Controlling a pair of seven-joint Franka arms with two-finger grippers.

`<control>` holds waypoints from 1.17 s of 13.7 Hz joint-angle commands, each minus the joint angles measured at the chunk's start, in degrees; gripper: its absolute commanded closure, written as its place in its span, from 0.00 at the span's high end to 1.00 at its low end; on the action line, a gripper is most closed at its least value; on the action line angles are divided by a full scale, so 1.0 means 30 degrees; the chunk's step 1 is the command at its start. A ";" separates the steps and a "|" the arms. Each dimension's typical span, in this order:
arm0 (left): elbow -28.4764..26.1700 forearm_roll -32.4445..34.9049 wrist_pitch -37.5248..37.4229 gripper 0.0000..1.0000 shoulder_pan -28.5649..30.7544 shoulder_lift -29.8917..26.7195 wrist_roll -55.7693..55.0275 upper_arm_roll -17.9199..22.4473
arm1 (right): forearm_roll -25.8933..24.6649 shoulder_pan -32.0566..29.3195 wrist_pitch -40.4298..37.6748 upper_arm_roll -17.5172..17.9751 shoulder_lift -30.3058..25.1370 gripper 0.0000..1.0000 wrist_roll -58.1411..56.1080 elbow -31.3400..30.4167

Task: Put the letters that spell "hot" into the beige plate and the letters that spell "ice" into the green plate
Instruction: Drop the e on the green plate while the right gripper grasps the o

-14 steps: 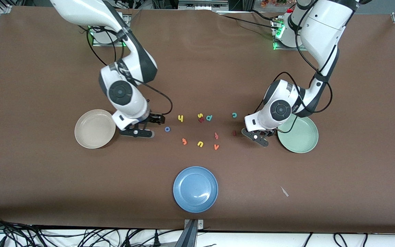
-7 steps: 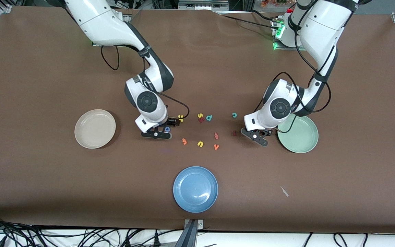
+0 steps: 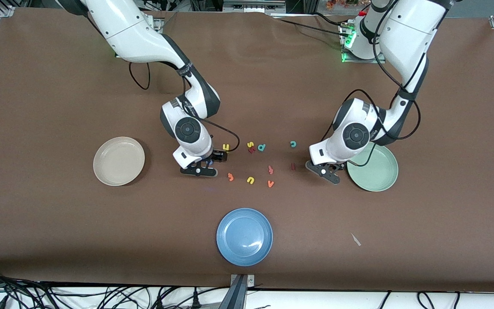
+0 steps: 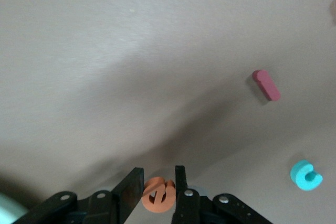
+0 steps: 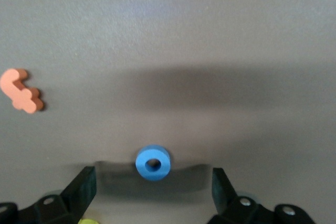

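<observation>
Left tool (image 4: 158, 182) low over the brown surface (image 3: 58, 223) just beside the round pale mint-green plate (image 3: 380, 174), fingers narrowed on the small orange foam letter e (image 4: 158, 194). Dark red short foam bar i (image 4: 266, 84) and teal foam c (image 4: 305, 174) lying on the surface near that tool, apart from each other. Right tool (image 5: 152, 182) spread wide, straddling the blue ring-shaped foam o (image 5: 153, 162) without touching it. Orange hooked foam t (image 5: 22, 97) nearby; yellow foam h (image 3: 226, 147) beside the right tool. Round cream-beige plate (image 3: 118, 161) toward the right arm's end, holding no letters. Round blue plate (image 3: 244, 236) nearest the front camera.
</observation>
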 commanded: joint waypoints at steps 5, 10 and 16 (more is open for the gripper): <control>0.1720 0.0399 -0.2986 0.16 0.3516 -0.0509 0.7501 -0.0003 | 0.0044 -0.0013 0.0066 -0.0008 0.0436 0.50 -0.0280 0.0610; 0.1690 0.0341 -0.3073 1.00 0.3929 -0.0390 0.8156 -0.0061 | 0.0044 -0.0043 0.0066 -0.0008 0.0436 0.13 -0.0193 0.0610; 0.1779 -0.1652 -0.3338 1.00 0.3549 -0.0537 0.3307 -0.2018 | 0.0249 -0.1063 -0.2034 -0.0037 -0.0993 0.04 -0.1764 0.0874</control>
